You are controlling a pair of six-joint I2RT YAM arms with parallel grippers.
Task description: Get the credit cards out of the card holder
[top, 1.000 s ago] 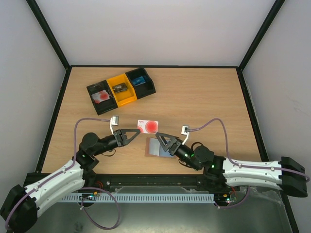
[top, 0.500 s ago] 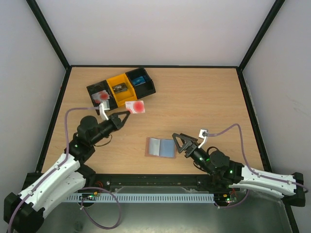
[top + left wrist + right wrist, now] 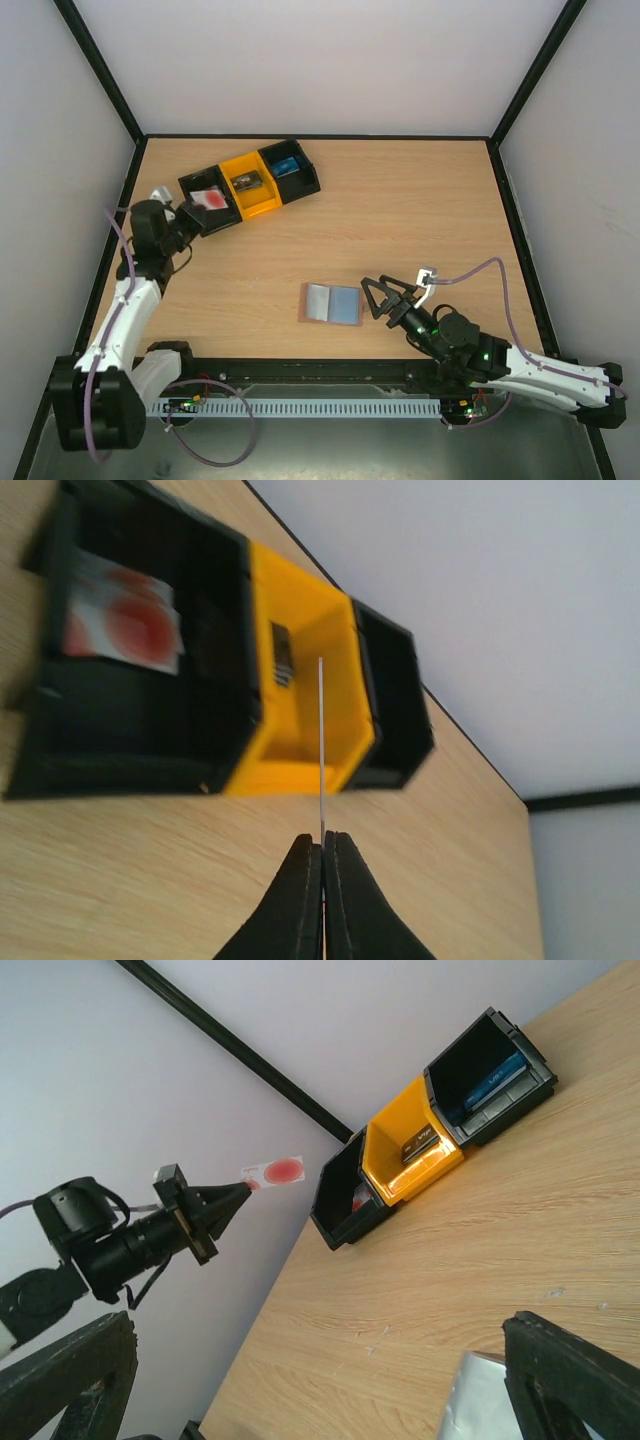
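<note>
**Card holder laid open on tabletop**

A row of bins is seen far left. The right end effector, fingers spread apart, is placed just beside the holder. A card is clamped in the left end effector near the bins.

Left gripper carried the white, red-spotted plastic card far left, up to the black plastic end bin; right gripper withdrew rightward, jaws spreading wide.
</note>
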